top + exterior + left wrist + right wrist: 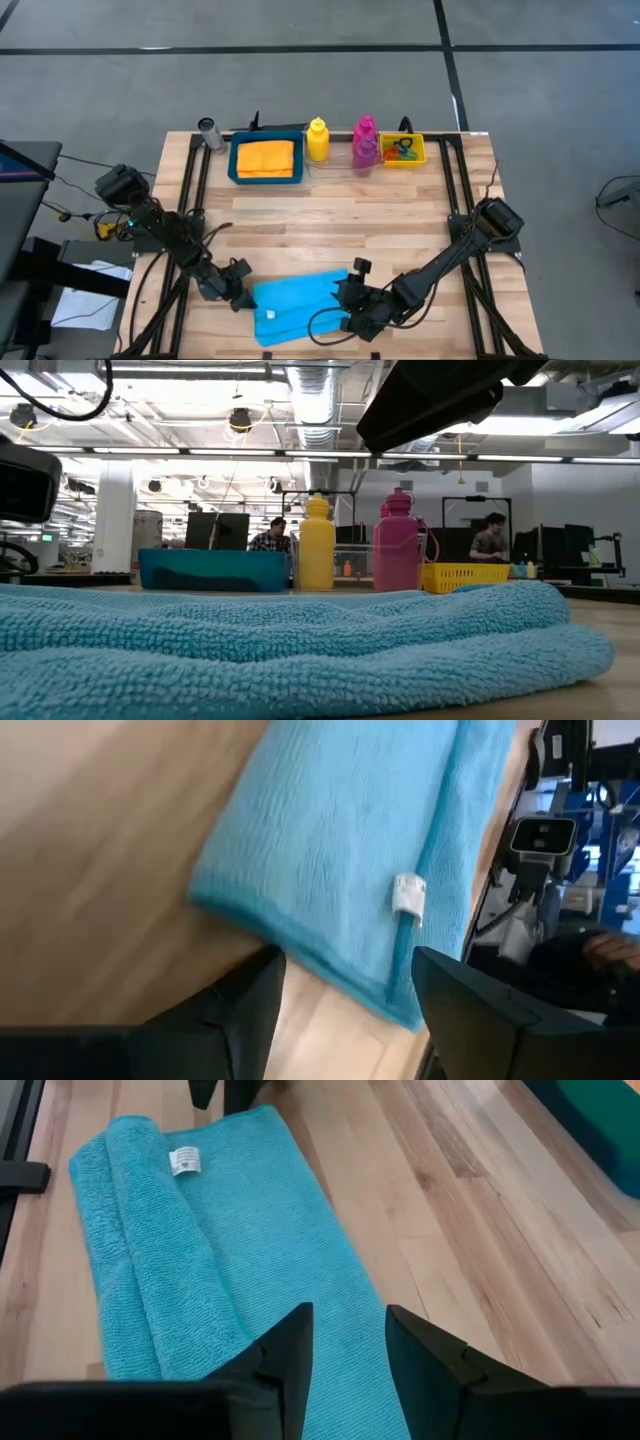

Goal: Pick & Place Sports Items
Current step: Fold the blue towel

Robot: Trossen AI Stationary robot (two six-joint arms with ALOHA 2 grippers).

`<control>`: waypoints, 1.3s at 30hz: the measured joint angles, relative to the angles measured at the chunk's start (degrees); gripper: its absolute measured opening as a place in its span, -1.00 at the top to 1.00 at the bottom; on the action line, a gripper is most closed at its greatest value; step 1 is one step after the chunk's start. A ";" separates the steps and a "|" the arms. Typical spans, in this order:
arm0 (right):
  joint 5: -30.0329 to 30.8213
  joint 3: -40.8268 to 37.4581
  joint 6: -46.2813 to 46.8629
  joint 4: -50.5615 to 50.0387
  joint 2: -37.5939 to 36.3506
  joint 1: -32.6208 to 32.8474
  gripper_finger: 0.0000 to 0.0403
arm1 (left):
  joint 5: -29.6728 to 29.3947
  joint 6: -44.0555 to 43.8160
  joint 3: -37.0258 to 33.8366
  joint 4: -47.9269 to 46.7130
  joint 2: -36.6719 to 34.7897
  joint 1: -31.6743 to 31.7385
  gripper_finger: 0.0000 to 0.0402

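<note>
Overhead, the cyan cloth (295, 303) lies folded at the near edge of the wooden bench (330, 215), between the two arms. The left claw (237, 298) is low at the cloth's left end; in its wrist view its fingers (470, 1010) stand apart, with the cloth's edge and white label (408, 895) just ahead of them and nothing between them. The right claw (352, 296) is at the cloth's right end; in its wrist view its fingers (285, 1355) are narrowly parted directly over the cloth's far edge, with cloth showing in the gap, though whether they pinch it cannot be told. Along the far edge of the bench stand, from left to right, a blue tray (236, 160) holding the orange cloth (266, 157), the yellow bottle (317, 140), the magenta bottle (365, 142), and a small yellow bin (417, 152) containing coloured rings (403, 150). In the low view the cyan cloth fills the foreground, with the bottles upright behind it and two people seated in the room beyond.
</note>
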 joint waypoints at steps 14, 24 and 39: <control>3.25 0.00 -1.49 0.00 0.00 -3.62 0.41 | -3.07 -16.35 7.21 0.13 9.26 -2.82 -0.11; 3.23 0.00 -1.49 -0.16 0.00 -4.85 0.41 | -10.30 -17.80 11.66 -1.45 13.00 -1.13 -0.11; 2.93 0.00 0.99 0.65 -0.02 -4.42 0.41 | -4.68 -7.67 11.24 -4.14 12.64 -0.07 0.94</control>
